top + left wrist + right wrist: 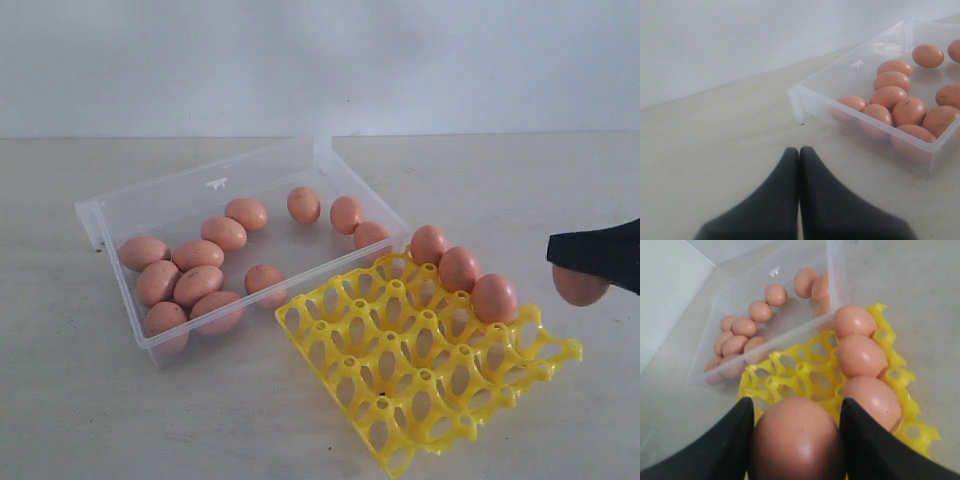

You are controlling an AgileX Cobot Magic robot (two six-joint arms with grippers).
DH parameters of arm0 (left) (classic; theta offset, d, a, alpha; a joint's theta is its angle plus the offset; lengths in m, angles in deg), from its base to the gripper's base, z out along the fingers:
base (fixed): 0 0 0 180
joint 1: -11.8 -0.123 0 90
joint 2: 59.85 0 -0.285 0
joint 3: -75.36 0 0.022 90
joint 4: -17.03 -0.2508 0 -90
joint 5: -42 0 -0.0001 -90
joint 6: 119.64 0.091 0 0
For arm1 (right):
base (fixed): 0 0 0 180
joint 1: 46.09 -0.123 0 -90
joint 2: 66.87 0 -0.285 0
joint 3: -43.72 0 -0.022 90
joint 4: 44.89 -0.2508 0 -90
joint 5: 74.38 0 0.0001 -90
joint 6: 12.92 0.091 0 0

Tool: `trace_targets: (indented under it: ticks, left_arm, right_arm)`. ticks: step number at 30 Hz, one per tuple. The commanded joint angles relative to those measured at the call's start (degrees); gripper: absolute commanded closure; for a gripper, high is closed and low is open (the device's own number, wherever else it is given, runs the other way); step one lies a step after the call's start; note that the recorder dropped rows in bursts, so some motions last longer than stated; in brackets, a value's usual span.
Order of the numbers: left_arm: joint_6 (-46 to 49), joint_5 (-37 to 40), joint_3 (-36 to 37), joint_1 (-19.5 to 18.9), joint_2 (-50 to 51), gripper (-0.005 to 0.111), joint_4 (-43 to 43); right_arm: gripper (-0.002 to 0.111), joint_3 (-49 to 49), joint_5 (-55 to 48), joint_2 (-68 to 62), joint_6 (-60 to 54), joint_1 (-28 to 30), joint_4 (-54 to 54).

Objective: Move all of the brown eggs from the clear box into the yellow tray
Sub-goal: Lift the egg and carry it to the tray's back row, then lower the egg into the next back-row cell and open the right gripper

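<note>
While high over the surface beside the clear box, presses left tool tightly together, empty. Finds most brown eggs in that box, three in the yellow tray's far row. Grips one egg in right tool, hovering beyond tray's right edge.

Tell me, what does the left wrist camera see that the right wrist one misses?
Only the left wrist view: the left gripper, shut and holding nothing. Only the right wrist view: the right gripper holding an egg, and the tray with three eggs in one row. Both: the box with loose eggs inside, and the table.
</note>
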Motion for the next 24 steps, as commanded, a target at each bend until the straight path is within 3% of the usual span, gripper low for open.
trace_targets:
  ticks: [1, 4, 9, 12, 24]
  left_arm:
    - [0.02, -0.48, -0.05, -0.04, -0.11, 0.111, 0.45]
    - [0.02, -0.48, -0.05, -0.04, -0.11, 0.111, 0.45]
    - [0.02, -0.48, -0.05, -0.04, -0.11, 0.111, 0.45]
    - [0.02, -0.48, -0.05, -0.04, -0.11, 0.111, 0.45]
    - [0.02, -0.48, -0.05, -0.04, -0.11, 0.111, 0.45]
  right_arm:
    - [0.109, 0.23, -5.58, -4.34, -10.44, -7.26, -1.89]
    - [0.109, 0.23, -18.18, -4.31, -14.09, -12.58, -4.19]
    - [0.109, 0.23, -25.07, -4.31, -17.89, -13.09, -7.36]
    - [0.109, 0.23, -24.95, -4.31, -21.07, -13.09, -11.58]
    - [0.109, 0.23, -21.60, -7.66, -23.51, -13.09, -12.13]
